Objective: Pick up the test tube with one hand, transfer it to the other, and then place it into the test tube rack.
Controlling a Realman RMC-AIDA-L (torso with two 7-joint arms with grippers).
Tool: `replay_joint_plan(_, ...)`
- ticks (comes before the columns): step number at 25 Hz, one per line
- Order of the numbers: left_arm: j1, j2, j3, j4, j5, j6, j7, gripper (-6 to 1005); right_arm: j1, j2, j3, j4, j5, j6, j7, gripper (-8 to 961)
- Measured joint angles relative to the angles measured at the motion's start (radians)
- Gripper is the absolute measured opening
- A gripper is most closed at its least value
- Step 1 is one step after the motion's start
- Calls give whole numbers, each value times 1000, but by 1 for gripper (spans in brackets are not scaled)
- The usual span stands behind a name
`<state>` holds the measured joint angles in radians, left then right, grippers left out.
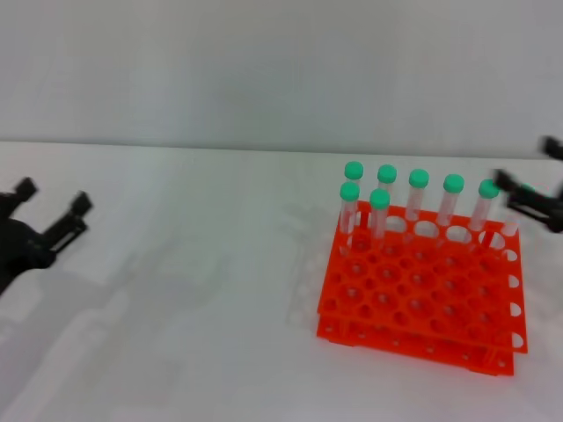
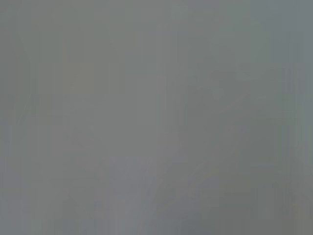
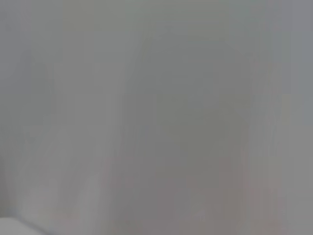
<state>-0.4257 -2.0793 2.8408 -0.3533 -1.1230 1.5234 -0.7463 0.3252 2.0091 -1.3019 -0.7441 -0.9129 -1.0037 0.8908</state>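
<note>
The test tube rack [image 1: 422,286], near the counter's [image 1: 176,290] right edge, holds eight green-capped tubes [image 1: 379,214]. Left tool [image 1: 54,211] gapes empty; right tool [image 1: 528,195]: cannot tell.

Right gripper [image 1: 528,195] cut off at the head view's edge; both wrist views featureless grey

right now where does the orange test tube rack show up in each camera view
Head view: the test tube rack sits right of centre on the white table, eight green-capped tubes standing in its far rows.
Left wrist view: not in it, only a featureless grey field.
Right wrist view: not in it, also plain grey.
Shared landmark: none; the wrist views show nothing to match.
</note>
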Motion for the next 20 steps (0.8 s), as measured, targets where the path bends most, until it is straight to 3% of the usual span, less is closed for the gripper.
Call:
replay_joint_plan(10, 43, 0, -8, 107, -223, 11, 92, 890, 4, -1, 364, 331, 112, -283, -267, 877)
replay_joint_plan(13, 39, -1, -38, 145, -230, 6, 139, 890, 5, -1, 412, 406, 173, -336, -346, 877)
replay_joint_plan(20, 26, 0, -63, 221, -267, -39, 235, 889, 19, -1, 420, 491, 254, -357, -486, 876)
